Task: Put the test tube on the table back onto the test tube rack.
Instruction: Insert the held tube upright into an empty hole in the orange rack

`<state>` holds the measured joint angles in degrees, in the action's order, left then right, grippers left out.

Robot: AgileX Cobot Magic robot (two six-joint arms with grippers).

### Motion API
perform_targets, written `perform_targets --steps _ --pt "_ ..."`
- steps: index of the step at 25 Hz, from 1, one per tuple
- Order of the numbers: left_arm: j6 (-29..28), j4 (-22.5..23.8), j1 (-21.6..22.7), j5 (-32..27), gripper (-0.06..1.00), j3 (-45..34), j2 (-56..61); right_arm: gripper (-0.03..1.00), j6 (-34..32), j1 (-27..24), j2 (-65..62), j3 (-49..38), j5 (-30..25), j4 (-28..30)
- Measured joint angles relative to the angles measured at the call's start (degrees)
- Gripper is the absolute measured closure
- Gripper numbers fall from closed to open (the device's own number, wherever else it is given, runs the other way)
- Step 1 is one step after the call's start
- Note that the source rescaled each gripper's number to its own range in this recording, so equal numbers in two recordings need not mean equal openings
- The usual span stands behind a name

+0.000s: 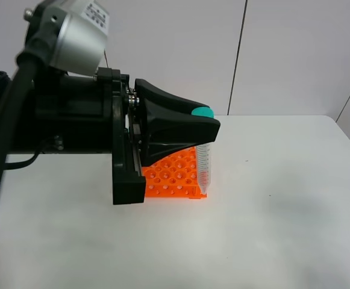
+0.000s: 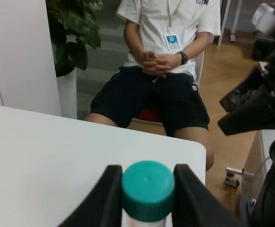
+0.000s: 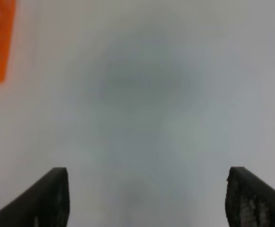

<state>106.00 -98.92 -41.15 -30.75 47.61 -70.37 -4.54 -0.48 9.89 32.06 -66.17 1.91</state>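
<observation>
A: Where is the test tube (image 1: 203,161)?

B: Your left gripper (image 2: 147,171) is clamped on its teal-capped end, one finger on each side of the cap. The tube hangs upright, tip down, at the near right corner of the orange rack (image 1: 175,174), as you see it from the high camera. You cannot tell from these views whether the tip sits in a hole.

A: And the other arm?

B: Your right gripper (image 3: 146,174) has its jaws spread wide and grips nothing. It hovers over the white table (image 1: 283,211), well apart from the rack.
</observation>
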Motion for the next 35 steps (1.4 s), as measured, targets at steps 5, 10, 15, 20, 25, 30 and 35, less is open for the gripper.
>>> perform_targets --steps 5,10,15,20,25,30,35 --pt "0.0 0.0 0.0 0.0 0.94 0.0 0.0 -0.03 -0.18 0.0 -8.69 -1.59 3.08 1.55" --pt "0.0 0.0 0.0 0.0 0.94 0.0 0.0 -0.03 -0.17 0.0 -10.24 -3.34 6.65 2.16" --pt "0.0 0.0 0.0 0.0 0.94 0.0 0.0 -0.03 -0.17 0.0 -10.2 -3.37 6.93 2.22" --pt "0.0 0.0 0.0 0.0 0.94 0.0 0.0 -0.03 -0.17 0.0 -10.2 -3.37 6.93 2.22" --pt "0.0 0.0 0.0 0.0 0.94 0.0 0.0 -0.03 -0.17 0.0 -10.2 -3.37 6.93 2.22" --pt "0.0 0.0 0.0 0.99 0.94 0.0 0.0 -0.03 -0.17 0.0 -10.2 -3.37 6.93 2.22" --pt "0.23 0.0 0.32 5.02 0.94 0.0 0.0 -0.03 -0.17 0.0 -10.2 -3.37 6.93 2.22"
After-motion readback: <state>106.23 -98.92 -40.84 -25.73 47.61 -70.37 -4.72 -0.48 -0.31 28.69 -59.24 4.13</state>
